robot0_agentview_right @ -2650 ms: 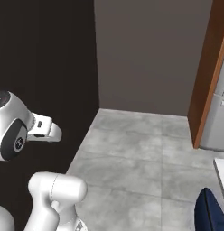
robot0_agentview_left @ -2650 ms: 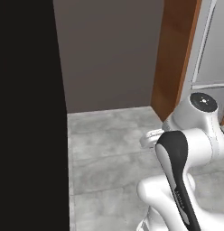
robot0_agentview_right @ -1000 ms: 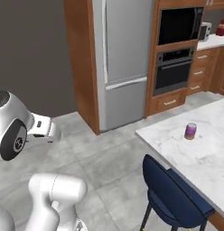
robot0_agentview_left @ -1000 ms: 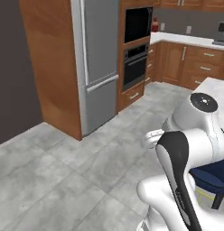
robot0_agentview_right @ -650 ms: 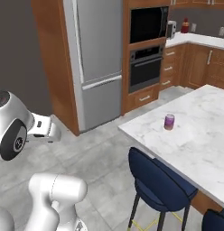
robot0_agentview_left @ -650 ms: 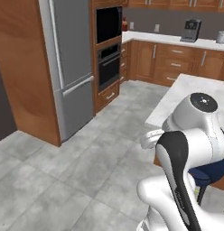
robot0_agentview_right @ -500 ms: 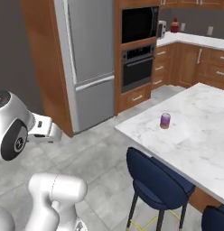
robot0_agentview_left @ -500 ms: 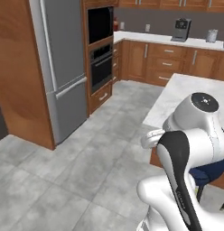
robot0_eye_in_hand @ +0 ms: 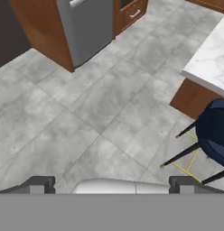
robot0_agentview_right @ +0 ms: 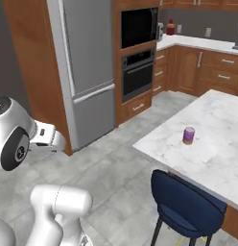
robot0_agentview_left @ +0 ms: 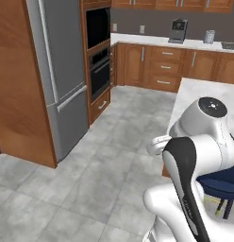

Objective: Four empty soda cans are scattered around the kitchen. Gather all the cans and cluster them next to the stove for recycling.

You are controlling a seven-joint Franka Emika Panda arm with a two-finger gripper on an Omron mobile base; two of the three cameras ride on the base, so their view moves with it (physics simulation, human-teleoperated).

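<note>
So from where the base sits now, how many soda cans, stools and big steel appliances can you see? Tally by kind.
Soda cans: 1, purple soda can on the island counter.
Blue stools: 1, blue stool at the island.
Steel appliances: 2, refrigerator and wall oven.
Total: 4.

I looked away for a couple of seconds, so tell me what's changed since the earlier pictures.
The base turned: both base views swung from a dark wall and bare floor to the fridge, wall oven and island, where a soda can stands. The arm kept its pose, and the gripper stayed open, holding nothing.
</note>
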